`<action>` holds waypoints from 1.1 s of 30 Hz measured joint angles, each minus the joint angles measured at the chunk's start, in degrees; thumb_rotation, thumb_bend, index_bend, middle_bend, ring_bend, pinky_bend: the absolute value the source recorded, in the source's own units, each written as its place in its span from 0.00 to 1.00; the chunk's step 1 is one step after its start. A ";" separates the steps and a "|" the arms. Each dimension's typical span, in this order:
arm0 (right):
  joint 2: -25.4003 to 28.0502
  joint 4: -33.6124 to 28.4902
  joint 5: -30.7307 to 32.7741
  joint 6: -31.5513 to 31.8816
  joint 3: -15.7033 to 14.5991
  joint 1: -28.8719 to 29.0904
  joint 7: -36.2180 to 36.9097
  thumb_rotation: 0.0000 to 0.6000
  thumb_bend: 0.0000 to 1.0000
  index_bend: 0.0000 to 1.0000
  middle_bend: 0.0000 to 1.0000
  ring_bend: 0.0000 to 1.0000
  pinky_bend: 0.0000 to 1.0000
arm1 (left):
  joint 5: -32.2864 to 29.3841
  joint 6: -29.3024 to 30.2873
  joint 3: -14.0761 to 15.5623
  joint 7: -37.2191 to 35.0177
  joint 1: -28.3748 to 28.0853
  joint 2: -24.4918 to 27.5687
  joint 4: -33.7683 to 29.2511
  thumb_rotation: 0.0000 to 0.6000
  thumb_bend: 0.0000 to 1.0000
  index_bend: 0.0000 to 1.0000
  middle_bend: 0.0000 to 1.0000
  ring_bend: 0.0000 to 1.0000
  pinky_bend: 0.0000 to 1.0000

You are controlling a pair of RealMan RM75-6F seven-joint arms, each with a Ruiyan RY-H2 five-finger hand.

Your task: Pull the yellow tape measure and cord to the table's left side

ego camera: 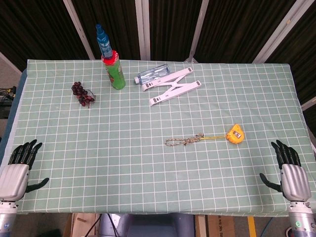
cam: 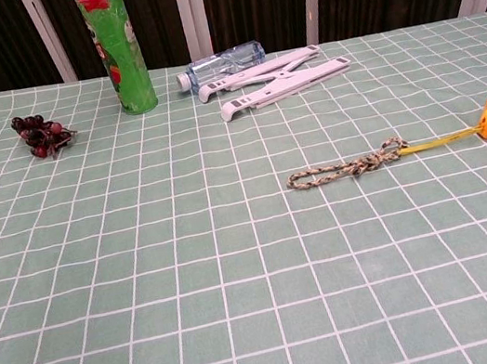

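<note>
Two hands hover over the near edge of the counter (ego camera: 148, 148), both empty with fingers spread apart: the left hand (ego camera: 19, 168) at about eight o'clock in the head view, the right hand (ego camera: 289, 170) at about four o'clock, neither touching any object; the chest view shows neither. Up and inward from the right hand, near three o'clock, lies the yellow tape measure (ego camera: 235, 134) on the green checked cloth, well apart from that hand. A short length of yellow tape (ego camera: 216, 137) runs out of it toward nine o'clock and meets the braided cord (ego camera: 185, 141), which stretches on toward the counter's middle. Case, tape and cord lie in one nearly straight line on the right half of the counter, far from the left hand. Farther out, near twelve o'clock, a white folding stand (ego camera: 174, 86) lies flat, with a clear plastic bottle (ego camera: 152, 75) on its side just behind it. At about eleven o'clock a green canister with a red top stands upright, a blue bottle on top of it. At about ten o'clock a bunch of dark grapes (ego camera: 82, 94) lies on the cloth.
</note>
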 measured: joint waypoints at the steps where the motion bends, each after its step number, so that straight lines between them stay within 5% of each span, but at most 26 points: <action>1: -0.02 0.00 0.04 0.00 0.01 0.00 0.00 1.00 0.27 0.00 0.00 0.00 0.00 | -0.03 -0.12 -0.07 0.05 0.03 -0.02 0.00 1.00 0.04 0.00 0.00 0.00 0.00; 22: 0.01 -0.42 0.54 -0.29 0.13 -0.02 0.37 1.00 0.27 0.00 0.00 0.00 0.00 | -0.66 -3.70 -2.69 4.34 -1.81 1.46 -3.59 1.00 0.06 0.00 0.00 0.00 0.00; 33: 0.02 -0.93 2.40 -1.53 0.58 0.24 1.16 1.00 0.27 0.00 0.00 0.00 0.00 | -11.23 -22.75 -13.68 13.27 -18.70 4.91 -11.13 1.00 0.16 0.22 0.00 0.00 0.00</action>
